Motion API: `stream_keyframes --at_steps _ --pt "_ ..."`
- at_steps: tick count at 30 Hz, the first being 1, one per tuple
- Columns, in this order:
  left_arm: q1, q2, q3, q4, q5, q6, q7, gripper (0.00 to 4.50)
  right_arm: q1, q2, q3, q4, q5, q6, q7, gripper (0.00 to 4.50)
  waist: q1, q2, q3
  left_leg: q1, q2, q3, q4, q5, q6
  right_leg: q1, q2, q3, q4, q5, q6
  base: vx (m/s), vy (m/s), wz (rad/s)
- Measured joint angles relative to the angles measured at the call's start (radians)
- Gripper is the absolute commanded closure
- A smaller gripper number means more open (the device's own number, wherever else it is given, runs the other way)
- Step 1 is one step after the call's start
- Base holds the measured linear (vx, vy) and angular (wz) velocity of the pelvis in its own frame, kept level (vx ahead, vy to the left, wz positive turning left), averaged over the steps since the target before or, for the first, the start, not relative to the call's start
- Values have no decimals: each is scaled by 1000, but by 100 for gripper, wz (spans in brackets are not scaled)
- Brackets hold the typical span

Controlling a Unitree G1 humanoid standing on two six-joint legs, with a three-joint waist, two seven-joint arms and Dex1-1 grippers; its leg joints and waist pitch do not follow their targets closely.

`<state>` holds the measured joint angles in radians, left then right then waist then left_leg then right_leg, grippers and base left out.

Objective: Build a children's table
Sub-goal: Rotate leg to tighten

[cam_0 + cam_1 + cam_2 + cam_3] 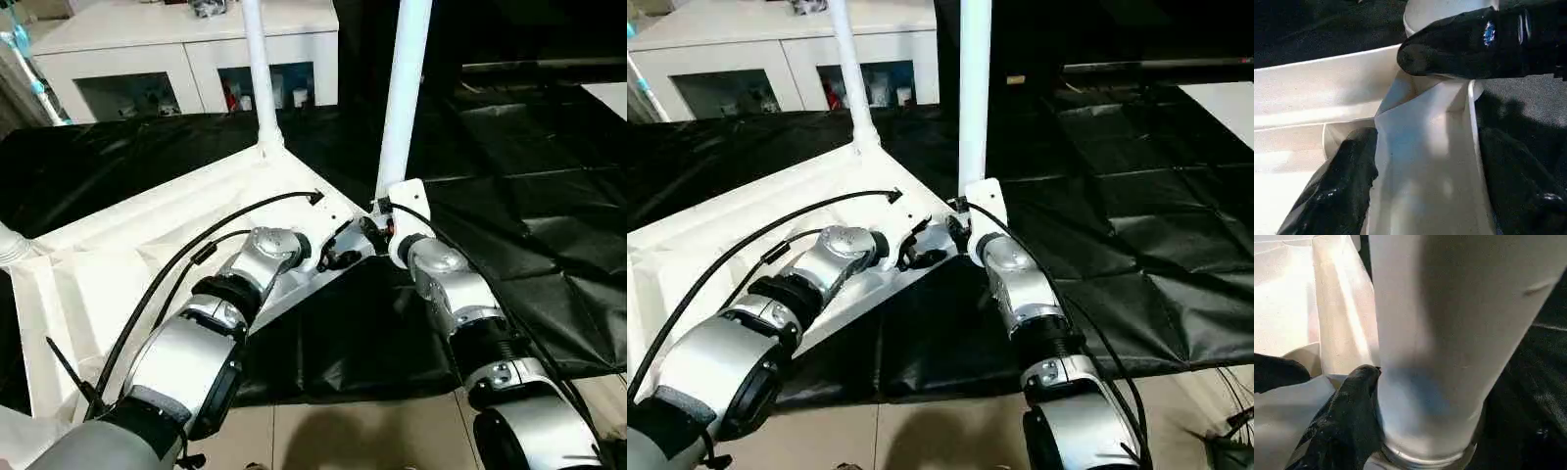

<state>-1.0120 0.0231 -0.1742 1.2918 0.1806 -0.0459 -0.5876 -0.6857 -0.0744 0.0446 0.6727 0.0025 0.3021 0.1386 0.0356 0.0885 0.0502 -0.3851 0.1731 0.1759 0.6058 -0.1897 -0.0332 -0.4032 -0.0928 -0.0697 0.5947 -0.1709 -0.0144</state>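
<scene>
Right end effector grips the near leg at its foot: in the right wrist view one black finger presses against the white tube just above the socket collar. Left end effector straddles the rim of the children's table top at the same corner, its two fingers set apart with the thin white wall between them, touching it on one side at least; whether it clamps the wall I cannot tell.

Lying upside down on the black-covered table, the top spreads from the picture's centre toward 9 o'clock in the head views, its hollow underside facing up and holding nothing loose. Its corner sockets act as the containers: the near socket, at centre, holds the upright near leg, and the far socket at 12 o'clock holds a second leg, also upright. A third leg's base stands in the corner at 9 o'clock.

Beyond, at 11 o'clock, a white glass-door cabinet holds small items behind its panes, too small to identify.
</scene>
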Motion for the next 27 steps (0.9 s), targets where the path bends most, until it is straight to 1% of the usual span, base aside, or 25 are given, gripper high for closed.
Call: stream_keyframes --at_steps 1,2,3,5,6,7,9,13,14,15,19,23,27 --pt "0 1 0 0 0 0 0 148 0 -1 -2 0 0 -2 4 126 0 0 0 0 0 0 0 0 0 0 0 0 0 0 0 0 0 0" --pt "0 2 0 0 0 0 0 148 0 -2 -3 0 1 -3 6 112 0 0 0 0 0 0 0 0 0 0 0 0 0 0 0 0 0 0" --pt "0 4 0 0 1 0 0 148 2 -4 -9 -1 6 -7 19 112 0 0 0 0 0 0 0 0 0 0 0 0 0 0 0 0 0 0" --pt "0 5 0 0 1 0 0 148 5 -6 -16 -2 26 -13 45 92 0 0 0 0 0 0 0 0 0 0 0 0 0 0 0 0 0 0" --pt "0 6 1 0 1 0 -1 148 6 -9 -16 -4 27 -13 53 92 0 0 0 0 0 0 0 0 0 0 0 0 0 0 0 0 0 0" --pt "0 5 0 0 1 -2 -7 148 19 -22 -15 -26 29 -13 82 69 2 0 0 0 0 0 0 0 0 0 0 0 0 0 0 0 0 0" --pt "0 6 0 -1 2 -7 -18 148 54 -56 3 -84 33 -7 145 64 7 0 0 -1 0 0 0 0 0 0 0 0 -1 0 0 0 0 0" --pt "2 16 -2 -1 10 -21 -45 149 121 -161 47 -208 34 -10 291 64 11 0 0 -1 0 0 0 0 0 0 0 0 0 0 0 0 0 0" --pt "5 20 -9 -4 12 -33 -70 149 154 -205 61 -255 36 -34 345 64 15 0 0 -1 0 0 -1 0 0 0 0 0 -1 0 0 0 0 0" --pt "14 29 -12 -9 12 -49 -93 149 172 -231 64 -275 37 -46 381 64 18 0 0 0 0 0 -1 0 0 0 0 0 -1 0 1 0 0 0" --pt "41 72 -28 -31 11 -120 -227 149 246 -334 64 -312 43 -107 502 64 23 1 0 0 0 0 -1 0 0 0 0 -1 0 0 1 0 0 0" --pt "60 96 -36 -49 11 -161 -302 150 273 -360 65 -335 57 -135 567 64 24 2 -1 0 1 0 -1 0 0 0 0 -1 0 0 1 0 0 0" --pt "71 115 -41 -67 11 -183 -371 150 294 -381 66 -360 83 -136 629 64 30 2 -1 -1 1 0 -1 0 0 0 0 -1 0 0 1 0 0 0"
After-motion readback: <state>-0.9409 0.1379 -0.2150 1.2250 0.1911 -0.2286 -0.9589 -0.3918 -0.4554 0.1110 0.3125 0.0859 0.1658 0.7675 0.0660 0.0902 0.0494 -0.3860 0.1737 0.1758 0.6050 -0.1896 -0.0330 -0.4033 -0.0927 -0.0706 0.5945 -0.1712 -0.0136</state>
